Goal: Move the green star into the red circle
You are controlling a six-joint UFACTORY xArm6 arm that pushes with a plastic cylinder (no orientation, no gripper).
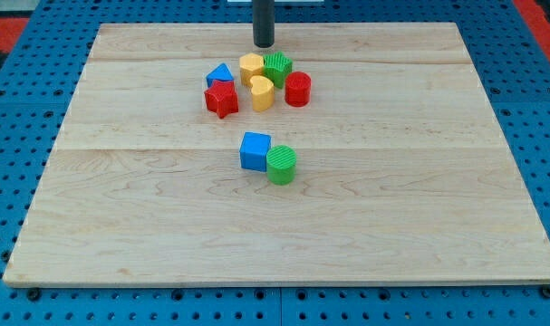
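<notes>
The green star (278, 68) sits near the view's top, in a cluster of blocks. The red circle (298, 90) is a red cylinder just below and right of it, almost touching. My tip (263, 44) stands just above the cluster, up and left of the green star, close to the yellow hexagon (251, 67). A small gap shows between my tip and the blocks.
In the cluster are a yellow heart (262, 92), a red star (221, 99) and a blue triangle (220, 75). Lower down, a blue cube (255, 151) touches a green cylinder (281, 165). The wooden board (120, 226) lies on a blue pegboard.
</notes>
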